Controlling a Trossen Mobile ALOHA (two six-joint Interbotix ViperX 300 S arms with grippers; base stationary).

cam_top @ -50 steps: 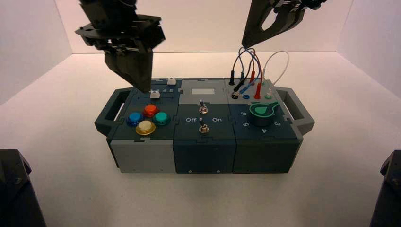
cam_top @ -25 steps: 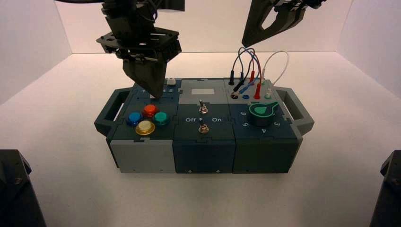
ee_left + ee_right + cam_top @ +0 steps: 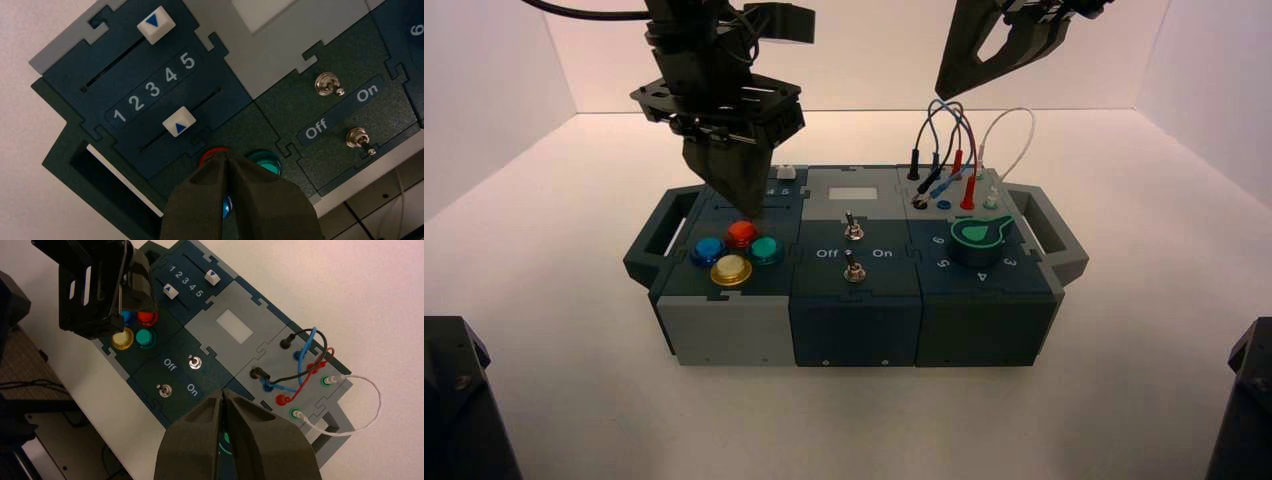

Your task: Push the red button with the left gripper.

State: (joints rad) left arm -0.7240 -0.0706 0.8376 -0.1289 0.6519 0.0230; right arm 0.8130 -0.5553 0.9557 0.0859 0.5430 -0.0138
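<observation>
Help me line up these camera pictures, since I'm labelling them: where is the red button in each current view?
High view: the red button is on the box's left part, just below the left gripper's tip.
Left wrist view: mostly hidden behind the fingers, its rim showing beside the green button.
Right wrist view: upper left, beside the green button.
Shared landmark: the green button.

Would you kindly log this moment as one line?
left pincer: shut, tip at red button | contact: unclear | right pincer: shut, parked over box's right part
</observation>
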